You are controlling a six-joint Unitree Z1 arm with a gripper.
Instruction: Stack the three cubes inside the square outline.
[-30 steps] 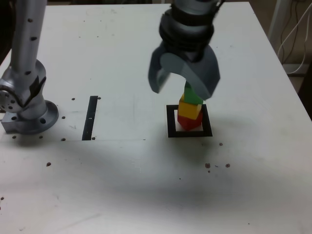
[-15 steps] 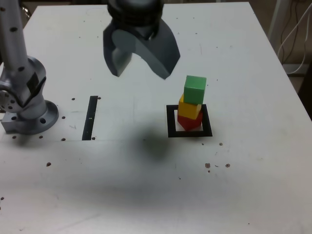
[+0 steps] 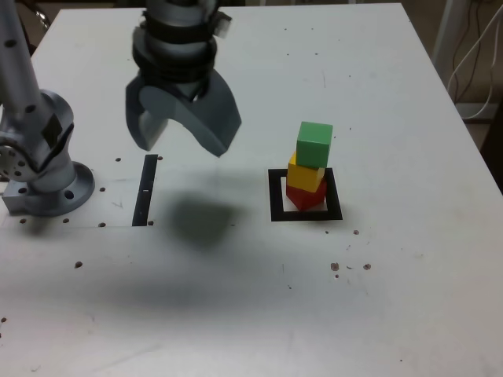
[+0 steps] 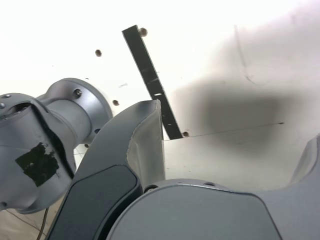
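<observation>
From across the white table [image 3: 409,259], we look obliquely down at the arm's base and gripper; closer in, our wrist view looks down past the gripper [image 4: 230,165]; both share the arm's base [image 3: 51,188] and black strip [image 3: 145,190].

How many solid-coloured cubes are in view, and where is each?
3: the matte red cube inside the black square outline, the yellow one on it, the green one on top.

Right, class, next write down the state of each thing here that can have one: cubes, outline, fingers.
Red cube: upright, inside the outline, bearing the yellow.
Yellow cube: stacked on red.
Green cube: on top.
Square outline: occupied.
Fingers: open, empty.
</observation>
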